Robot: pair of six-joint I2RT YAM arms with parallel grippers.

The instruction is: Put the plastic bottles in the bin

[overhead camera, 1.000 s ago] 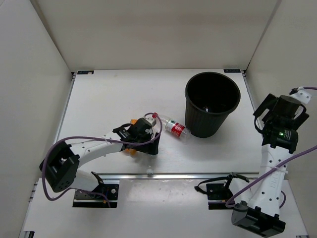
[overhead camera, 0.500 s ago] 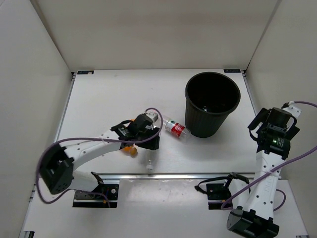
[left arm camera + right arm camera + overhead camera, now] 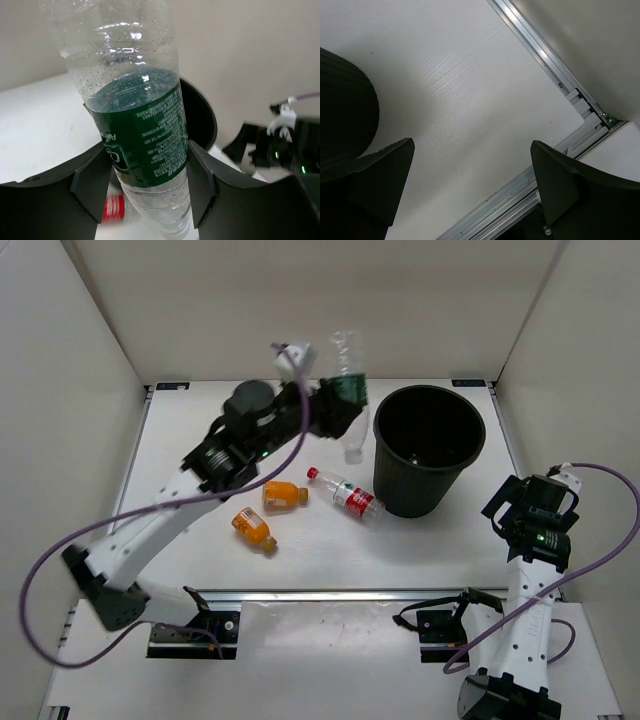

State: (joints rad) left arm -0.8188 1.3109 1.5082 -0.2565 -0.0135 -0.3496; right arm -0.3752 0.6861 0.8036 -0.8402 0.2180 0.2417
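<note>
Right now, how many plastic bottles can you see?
4. The green-label bottle is gripped in the left hand, up beside the bin. The red-label bottle lies by the bin's base. Two orange bottles lie on the table. The bin's dark inside might hide more.

You have a white table [image 3: 420, 550] enclosed by plain white walls [image 3: 300, 300] on three sides. An aluminium rail [image 3: 330, 593] runs along its near edge. Small black brackets [image 3: 173, 386] sit at its far corners.
</note>
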